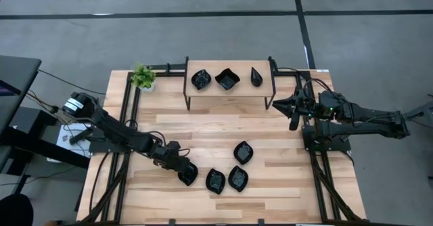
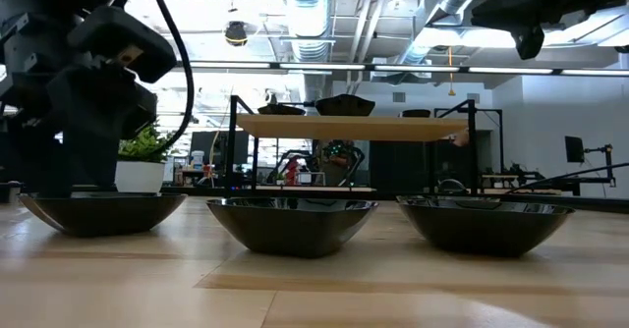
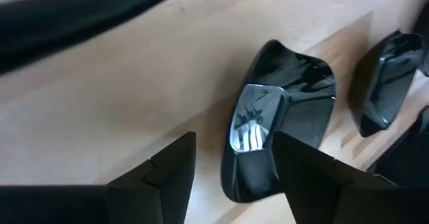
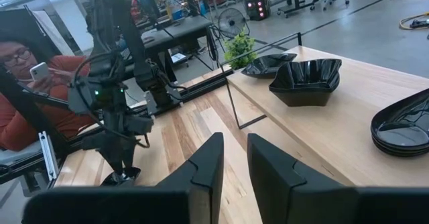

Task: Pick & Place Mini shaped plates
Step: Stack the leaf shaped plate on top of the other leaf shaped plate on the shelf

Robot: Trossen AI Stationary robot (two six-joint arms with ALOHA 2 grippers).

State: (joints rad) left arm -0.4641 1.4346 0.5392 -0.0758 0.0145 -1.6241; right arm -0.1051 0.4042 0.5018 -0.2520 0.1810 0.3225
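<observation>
Four mini shaped plates, glossy black, lie on the wooden table near its front: one at the left (image 1: 189, 172), two beside it (image 1: 215, 181) (image 1: 238, 178) and one farther back (image 1: 243, 152). More rest in three spots on a raised wooden shelf (image 1: 230, 91) at the far side. My left gripper (image 1: 185, 177) is low over the leftmost plate (image 3: 285, 110), open and slanting down. One finger (image 3: 171, 170) stands outside the plate's near rim and the other (image 3: 305, 177) over its hollow. My right gripper (image 1: 293, 120) hovers high at the shelf's right end, its fingers a little apart with nothing between them. My left gripper stands astride the near rim (image 3: 249, 158) of the leftmost plate, coming from above and from the table's left. I cannot tell whether either finger touches the plate. The plate lies flat on the table.
A small green plant (image 1: 143, 76) in a white pot stands at the far left corner, beside the shelf. Black rails (image 1: 128, 118) run along both table sides. A person (image 4: 27, 83) sits beyond the table's left side. Bare wood lies between the shelf and the front plates.
</observation>
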